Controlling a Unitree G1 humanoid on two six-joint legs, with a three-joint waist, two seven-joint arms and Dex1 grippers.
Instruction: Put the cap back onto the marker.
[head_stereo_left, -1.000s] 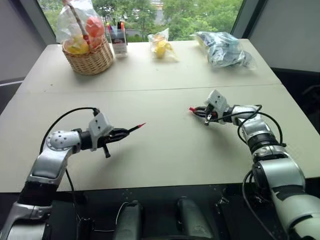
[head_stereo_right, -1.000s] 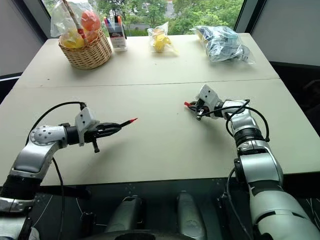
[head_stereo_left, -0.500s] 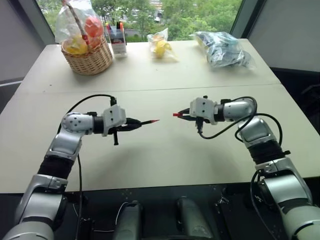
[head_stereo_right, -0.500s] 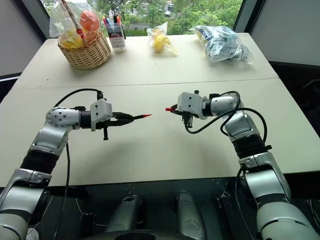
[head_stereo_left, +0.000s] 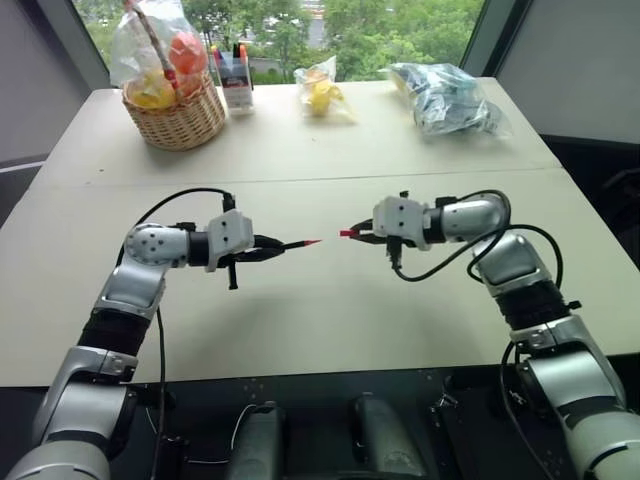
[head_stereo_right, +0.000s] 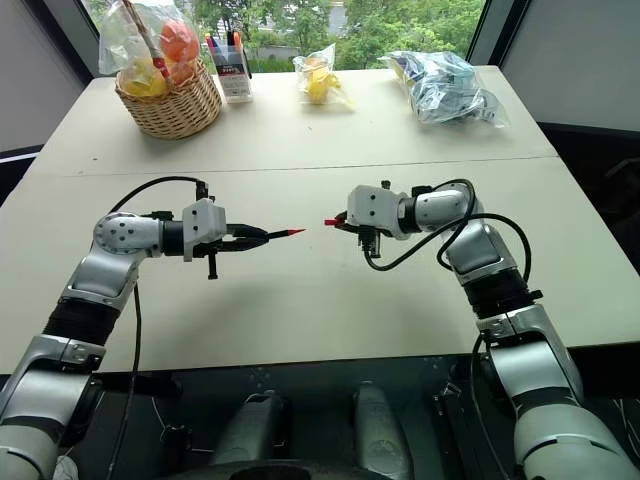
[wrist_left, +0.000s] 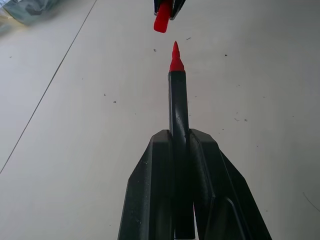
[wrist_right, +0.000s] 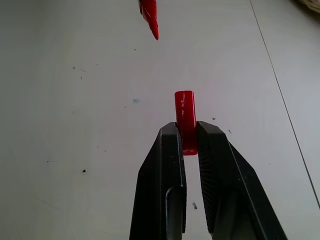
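Note:
My left gripper (head_stereo_left: 262, 248) is shut on the black marker (head_stereo_left: 290, 245), which sticks out level toward the right with its red tip bare. My right gripper (head_stereo_left: 362, 235) is shut on the small red cap (head_stereo_left: 347, 233), held above the table and pointing left at the marker tip. A small gap separates tip and cap. In the left wrist view the marker (wrist_left: 178, 107) runs out from between the fingers toward the cap (wrist_left: 161, 21). In the right wrist view the cap (wrist_right: 185, 116) sits pinched between the fingers, with the red marker tip (wrist_right: 150, 16) beyond it.
At the table's far edge stand a wicker basket (head_stereo_left: 178, 121) with bagged fruit, a holder of coloured markers (head_stereo_left: 235, 75), a bagged yellow item (head_stereo_left: 322, 90) and a crumpled plastic bag (head_stereo_left: 443, 95). A seam (head_stereo_left: 300, 178) crosses the table behind the grippers.
The right gripper rose a little and both grippers swung inward, bringing marker tip and cap to face each other. Over the last half second the right gripper edged slightly left, narrowing the gap.

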